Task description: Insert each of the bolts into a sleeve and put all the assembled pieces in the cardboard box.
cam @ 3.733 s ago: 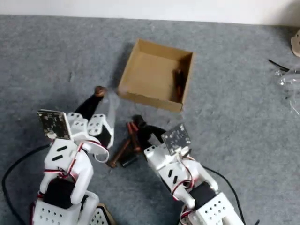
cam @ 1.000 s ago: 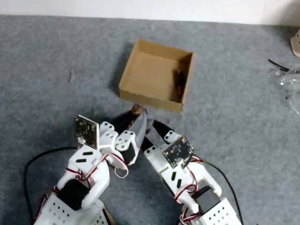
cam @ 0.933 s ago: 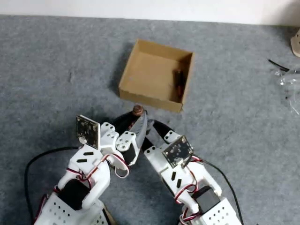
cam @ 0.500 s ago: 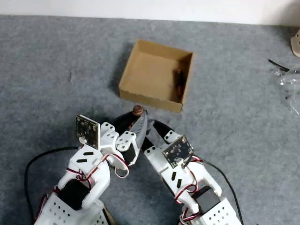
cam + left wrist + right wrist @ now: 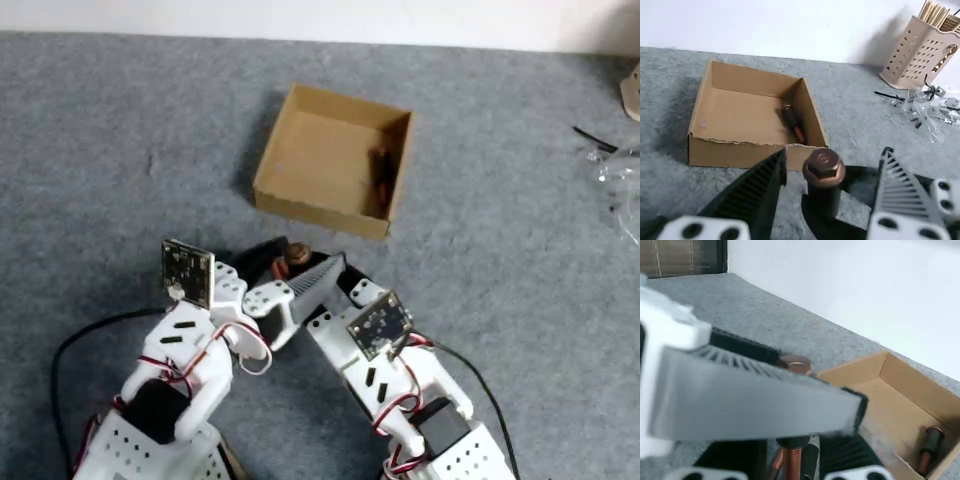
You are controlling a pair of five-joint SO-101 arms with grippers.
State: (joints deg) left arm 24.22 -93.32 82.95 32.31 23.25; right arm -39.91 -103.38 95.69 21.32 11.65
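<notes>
one piece (image 5: 381, 178) in the box (image 5: 315, 210); a bolt (image 5: 823, 167), clamped in the right hand (image 5: 788, 455), stands between the left hand's (image 5: 834, 154) parted jaws, unboxed.

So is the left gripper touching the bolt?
Apart. Left wrist view shows the left gripper open, with a gap each side of the bolt.

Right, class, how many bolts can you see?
2. One bolt lies in the cardboard box by its wall; the upright bolt stands between the open fingers of the left gripper. Others may be hidden under the arms.
</notes>
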